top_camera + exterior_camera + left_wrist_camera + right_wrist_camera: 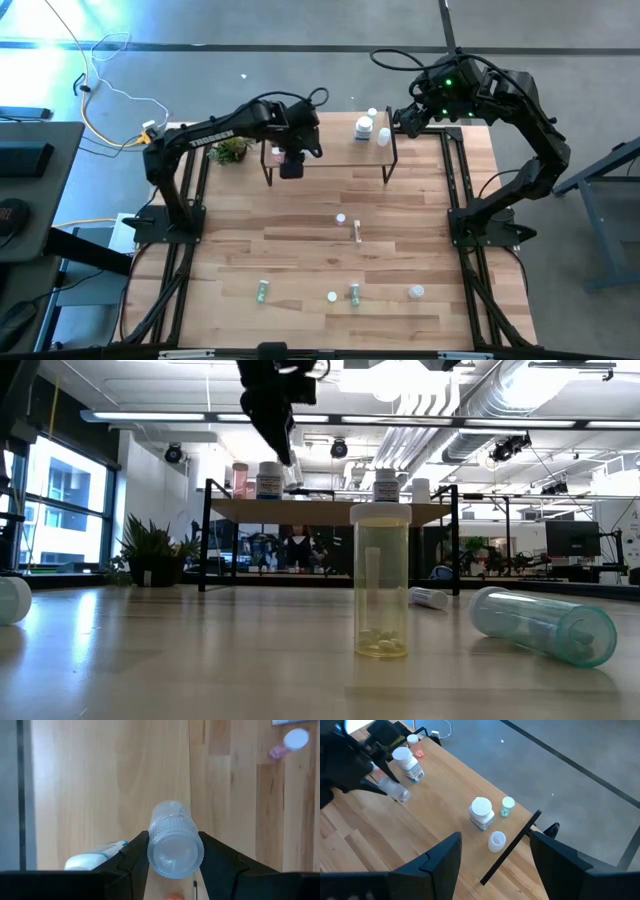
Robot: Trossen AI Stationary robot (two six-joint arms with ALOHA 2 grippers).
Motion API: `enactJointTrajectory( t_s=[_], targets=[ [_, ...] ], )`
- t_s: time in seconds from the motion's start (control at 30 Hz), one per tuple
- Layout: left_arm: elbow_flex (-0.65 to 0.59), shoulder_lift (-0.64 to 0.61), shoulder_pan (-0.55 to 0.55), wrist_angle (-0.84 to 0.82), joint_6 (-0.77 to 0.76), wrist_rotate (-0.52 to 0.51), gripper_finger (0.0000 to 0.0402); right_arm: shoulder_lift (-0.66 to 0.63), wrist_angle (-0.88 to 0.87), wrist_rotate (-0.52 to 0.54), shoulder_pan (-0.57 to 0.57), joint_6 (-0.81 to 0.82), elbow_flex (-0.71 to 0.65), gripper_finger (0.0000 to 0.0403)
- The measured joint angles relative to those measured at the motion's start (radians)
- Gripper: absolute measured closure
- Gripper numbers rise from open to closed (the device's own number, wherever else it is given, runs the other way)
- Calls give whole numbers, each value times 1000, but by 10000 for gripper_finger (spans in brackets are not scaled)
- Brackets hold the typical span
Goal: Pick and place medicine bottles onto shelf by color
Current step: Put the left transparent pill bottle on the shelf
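My left gripper (291, 165) is over the left part of the shelf (330, 158) and is shut on a clear medicine bottle (175, 842). My right gripper (495, 835) hovers open above the shelf's right end. There, a white jar (481, 813), a small green vial (507, 806) and a small clear bottle (496, 841) stand on their bases. A white labelled bottle (409, 762) and a pink one (240, 478) stand at the shelf's left end. Several more bottles lie or stand on the table, among them a pink one (358, 232) and a green one (262, 290). My left gripper pinches the clear bottle between its two fingers (137, 852), on the sides of its upper end by the cap (175, 851). The fingers come from above, slanting down. The bottle hangs tilted below them (396, 791), over the shelf board; whether its lower end touches the board, I cannot tell.
A leafy plant (230, 150) sits left of the shelf. Near the table's near edge, a clear yellowish vial (380, 585) stands and a green vial (545, 625) lies on its side. Bare board shows mid-shelf (325, 150). Black frame rails run along the table's sides.
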Motion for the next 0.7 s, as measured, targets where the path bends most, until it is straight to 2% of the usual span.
enactJointTrajectory(
  t_s=[0.7],
  targets=[
    [0,35,31,-16,40,-7,265,0,0,0,0,0,0,176]
  ],
)
